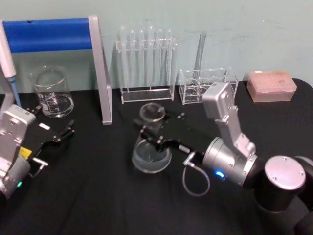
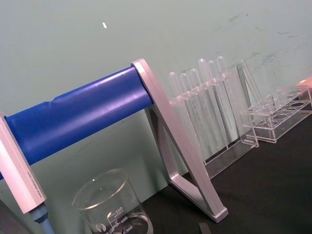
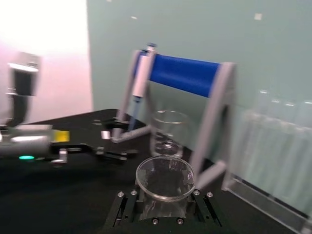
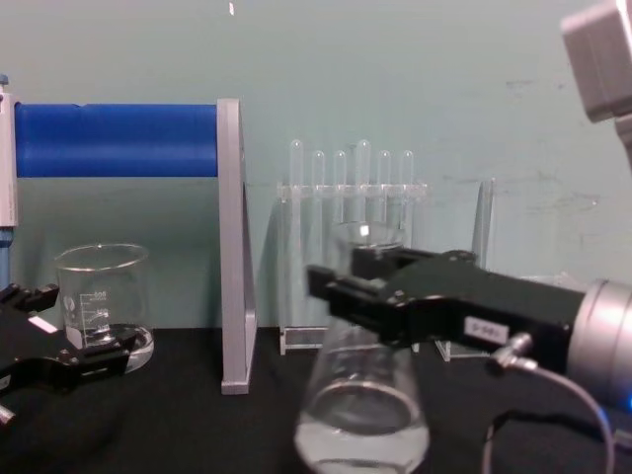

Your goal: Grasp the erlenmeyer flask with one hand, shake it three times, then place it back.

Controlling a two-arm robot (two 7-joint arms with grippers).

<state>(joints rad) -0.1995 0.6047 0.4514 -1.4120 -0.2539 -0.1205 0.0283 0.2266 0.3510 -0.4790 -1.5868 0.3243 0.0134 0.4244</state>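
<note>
The erlenmeyer flask (image 1: pixel 151 156) is clear glass with a little liquid in its wide base, and it is held at mid-table. My right gripper (image 1: pixel 149 135) is shut on its neck, just below the flared lip. From the chest, the black fingers (image 4: pixel 395 291) clamp the neck above the cone (image 4: pixel 360 420). The right wrist view looks down on the flask's mouth (image 3: pixel 165 178) between the fingers. Whether the base touches the black table I cannot tell. My left gripper (image 1: pixel 57 137) rests open at the left, also visible low on the left from the chest (image 4: pixel 54 341).
A glass beaker (image 1: pixel 51 93) stands at the back left beside a blue-barred pipette stand (image 1: pixel 100 68). Behind the flask are a test tube rack (image 1: pixel 146 63), a clear tube holder (image 1: pixel 205 85) and a pink tip box (image 1: pixel 271 85). The black table front (image 1: pixel 107 205) is free.
</note>
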